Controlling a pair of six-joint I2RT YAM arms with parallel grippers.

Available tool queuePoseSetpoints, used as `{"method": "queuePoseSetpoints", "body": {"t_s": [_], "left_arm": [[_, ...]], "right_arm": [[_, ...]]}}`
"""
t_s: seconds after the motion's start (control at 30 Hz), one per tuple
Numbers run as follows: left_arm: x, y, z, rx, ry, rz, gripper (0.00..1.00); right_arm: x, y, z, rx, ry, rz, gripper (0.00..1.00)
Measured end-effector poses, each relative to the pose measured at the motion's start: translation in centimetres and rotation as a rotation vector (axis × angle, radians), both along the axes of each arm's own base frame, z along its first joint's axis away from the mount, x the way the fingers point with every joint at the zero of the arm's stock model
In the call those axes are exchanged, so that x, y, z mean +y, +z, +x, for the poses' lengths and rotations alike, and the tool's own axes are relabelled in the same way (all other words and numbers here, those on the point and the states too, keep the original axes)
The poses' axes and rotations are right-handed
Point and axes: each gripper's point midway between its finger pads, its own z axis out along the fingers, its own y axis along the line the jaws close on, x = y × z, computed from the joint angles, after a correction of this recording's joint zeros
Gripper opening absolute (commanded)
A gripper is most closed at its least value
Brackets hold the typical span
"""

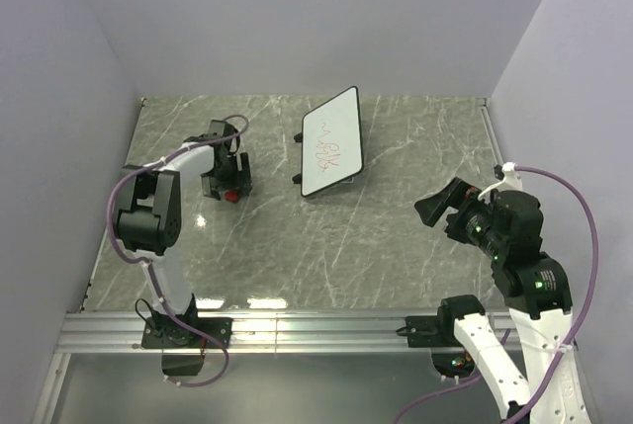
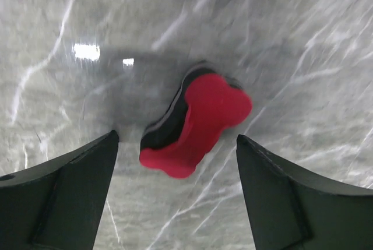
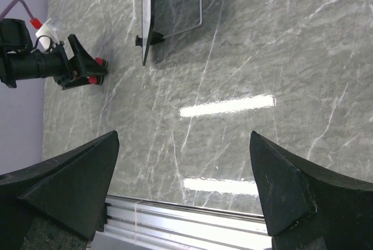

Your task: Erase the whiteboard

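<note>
The whiteboard point(image 1: 331, 140), red scribbles across its face, stands tilted on its feet at upper centre of the overhead view, on the marble table point(image 1: 396, 246) and well apart from both arms. At centre left, the left gripper point(image 2: 176, 139) points down, its jaws spread wide either side of a red eraser point(image 2: 204, 116) lying on the table, neither finger touching it. The right gripper point(image 1: 442, 205), at right of the overhead view, hangs above the table, jaws wide apart and holding nothing.
</note>
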Motion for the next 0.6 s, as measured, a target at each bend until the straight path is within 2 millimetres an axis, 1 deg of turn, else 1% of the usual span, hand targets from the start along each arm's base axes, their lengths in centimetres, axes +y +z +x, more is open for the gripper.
{"method": "queuePoseSetpoints", "body": {"t_s": [0.13, 0.23, 0.27, 0.33, 0.37, 0.43, 0.47, 0.53, 0.6], "left_arm": [[0.1, 0.0, 0.9, -0.013, -0.009, 0.010, 0.83], [0.1, -0.1, 1.3, -0.018, -0.021, 0.019, 0.71], [0.1, -0.1, 1.5, -0.020, -0.024, 0.022, 0.64], [0.2, -0.2, 1.8, -0.022, -0.030, 0.027, 0.58], [0.2, -0.1, 2.0, -0.026, -0.034, 0.029, 0.49], [0.2, -0.1, 2.0, -0.027, -0.039, 0.031, 0.42], [0.2, -0.2, 2.0, -0.028, -0.043, 0.030, 0.35], [0.2, -0.3, 2.0, -0.033, -0.046, 0.031, 0.28], [0.2, -0.2, 1.9, -0.042, -0.048, 0.030, 0.17]], "right_arm": [[-0.1, -0.1, 0.3, 0.009, -0.009, -0.001, 1.00], [-0.1, -0.3, 0.5, 0.016, -0.012, -0.004, 1.00], [-0.1, -0.3, 0.5, 0.019, -0.013, -0.005, 1.00], [-0.1, -0.4, 0.7, 0.023, -0.015, -0.006, 1.00], [-0.1, -0.5, 0.8, 0.026, -0.016, -0.007, 1.00], [-0.2, -0.6, 1.0, 0.028, -0.019, -0.009, 1.00], [-0.2, -0.7, 1.2, 0.028, -0.020, -0.010, 1.00], [-0.2, -1.0, 1.4, 0.031, -0.022, -0.011, 1.00], [-0.1, -1.5, 1.8, 0.043, -0.023, -0.011, 1.00]]}}
